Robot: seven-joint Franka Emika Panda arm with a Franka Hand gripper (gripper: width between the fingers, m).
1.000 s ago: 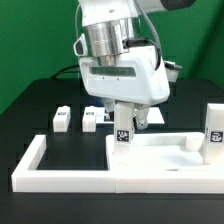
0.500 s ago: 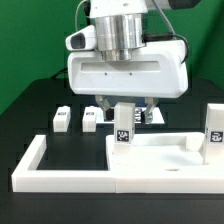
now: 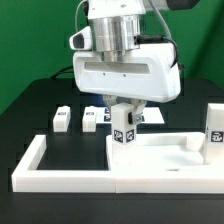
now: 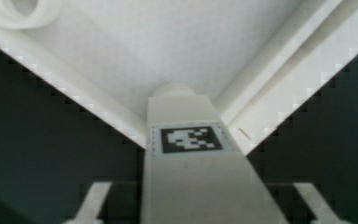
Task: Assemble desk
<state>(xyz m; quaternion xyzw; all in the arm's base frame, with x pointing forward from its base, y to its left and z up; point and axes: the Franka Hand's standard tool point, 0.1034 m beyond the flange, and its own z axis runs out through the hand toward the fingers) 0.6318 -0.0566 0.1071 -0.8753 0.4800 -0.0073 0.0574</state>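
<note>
The white desk tabletop (image 3: 165, 152) lies flat inside the rail, and a round corner hole (image 4: 19, 12) shows in the wrist view. A square white leg (image 3: 122, 134) with a tag stands upright at the tabletop's corner on the exterior view's left. My gripper (image 3: 126, 116) hangs straight over it, one finger on each side. In the wrist view the leg (image 4: 197, 160) fills the middle and the gripper (image 4: 197, 208) is closed on it and holding it. A second leg (image 3: 214, 130) stands upright at the exterior view's right.
Two more tagged legs (image 3: 62, 118) (image 3: 92, 118) lie on the black table behind the tabletop. The long white U-shaped border rail (image 3: 30, 165) runs around the front and both sides.
The hand has turned square over the upright leg and settled around it. Its fingers have come in from wide apart toward the leg's sides.
</note>
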